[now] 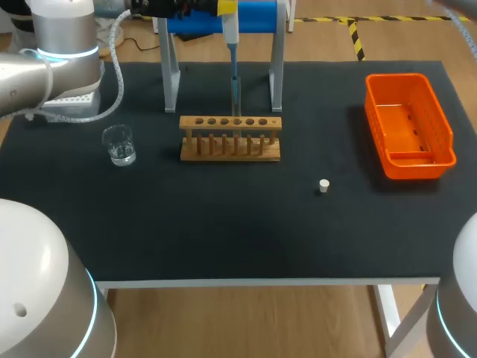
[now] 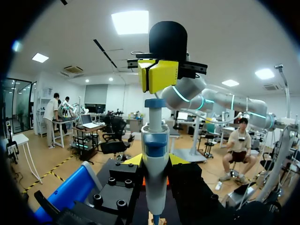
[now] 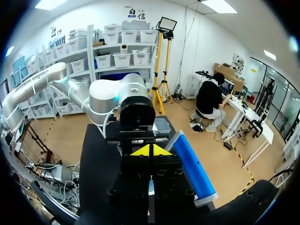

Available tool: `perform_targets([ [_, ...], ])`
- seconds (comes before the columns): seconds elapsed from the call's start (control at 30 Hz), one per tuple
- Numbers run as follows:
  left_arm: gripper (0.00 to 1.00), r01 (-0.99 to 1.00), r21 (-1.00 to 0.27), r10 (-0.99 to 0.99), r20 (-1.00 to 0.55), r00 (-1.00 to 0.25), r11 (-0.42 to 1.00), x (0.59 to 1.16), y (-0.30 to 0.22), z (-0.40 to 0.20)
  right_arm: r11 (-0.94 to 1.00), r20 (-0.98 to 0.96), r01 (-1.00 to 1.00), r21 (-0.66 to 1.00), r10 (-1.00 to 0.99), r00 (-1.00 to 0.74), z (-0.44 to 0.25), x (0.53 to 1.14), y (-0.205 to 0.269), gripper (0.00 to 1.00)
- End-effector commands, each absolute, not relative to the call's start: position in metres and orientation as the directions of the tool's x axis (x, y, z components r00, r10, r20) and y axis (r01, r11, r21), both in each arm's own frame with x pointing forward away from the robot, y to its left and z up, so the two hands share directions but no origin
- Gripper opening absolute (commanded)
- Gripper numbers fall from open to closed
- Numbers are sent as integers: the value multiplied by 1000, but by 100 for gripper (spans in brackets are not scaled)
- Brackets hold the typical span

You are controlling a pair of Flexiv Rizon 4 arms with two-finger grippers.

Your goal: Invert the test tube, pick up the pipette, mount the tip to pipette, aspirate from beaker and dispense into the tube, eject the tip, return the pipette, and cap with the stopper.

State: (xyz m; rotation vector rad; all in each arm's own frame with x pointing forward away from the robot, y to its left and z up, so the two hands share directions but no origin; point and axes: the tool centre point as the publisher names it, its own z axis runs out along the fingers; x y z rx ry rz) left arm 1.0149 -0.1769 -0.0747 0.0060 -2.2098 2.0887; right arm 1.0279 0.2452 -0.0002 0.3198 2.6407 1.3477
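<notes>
Stopper sits in front of the rack, off to the right, and the beaker is to its left. Pipette hangs tip-down right over the rack, with the left gripper clamped on its barrel. It's light, slick plastic, so I'd grip mid-body. Right gripper is pinched closed and empty, just over the plunger.

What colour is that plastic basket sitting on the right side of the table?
Bright orange; the basket shows best in the head view.
</notes>
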Motion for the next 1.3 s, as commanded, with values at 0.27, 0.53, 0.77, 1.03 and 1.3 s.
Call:
perform_targets([
  [0.27,0,-71,-996,67,75,-995,59,1015,-177,-74,585,-31,134,800,263,-964,-2,1022,242,0],
  [0.53,0,-71,-996,67,75,-995,59,1015,-177,-74,593,-31,134,794,261,-965,-6,1019,241,0],
  [0.77,0,-71,-996,67,75,-995,59,1015,-177,-74,598,-27,139,789,260,-965,-11,1017,240,0],
  [1.03,0,-71,-996,67,75,-995,59,1015,-177,-74,603,-20,142,785,255,-967,-15,1015,240,0],
  [1.3,0,-71,-996,67,75,-995,59,1015,-177,-74,608,-12,150,780,254,-967,-23,1014,239,0],
])
